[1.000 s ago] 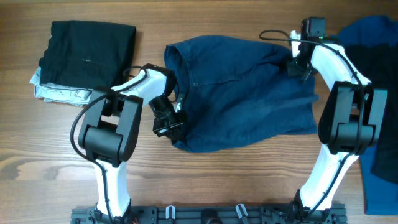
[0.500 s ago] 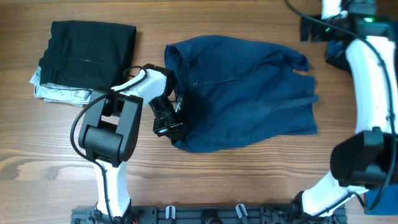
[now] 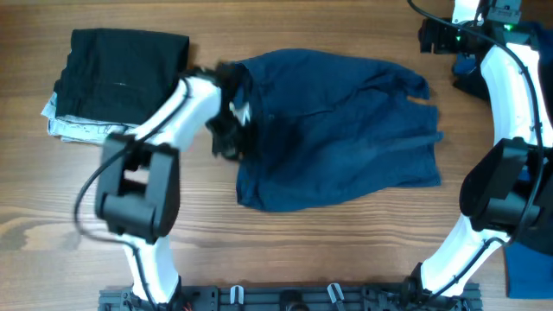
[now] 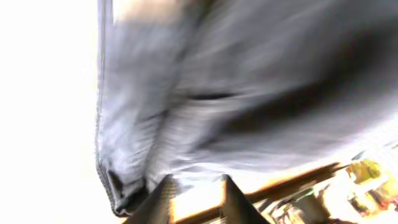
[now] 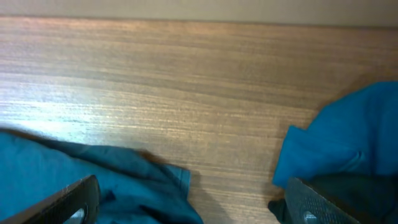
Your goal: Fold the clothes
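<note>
- We take the navy trousers as our landmark. They lie flat in the middle of the table with their long axis running across it, waistband end toward the left arm and leg ends toward the right arm.
- The left gripper is moving just above the waistband end, over the trousers' edge. The left wrist view is filled with blurred denim just above the fingers. The jaws stand slightly apart; we cannot tell whether they are opening, closing or still.
- The right gripper hovers beyond the trousers' far leg-end corner, apart from the cloth. Its jaws are spread wide and hold nothing.
- The left arm is therefore much the nearer. We judge that the coming fold turns on this: the cloth stretches away from the left gripper along the long axis, so the waistband would travel toward the leg ends.
- Off the waistband end lies a folded black garment on a pale patterned one. Past the leg ends lies royal blue cloth.
</note>
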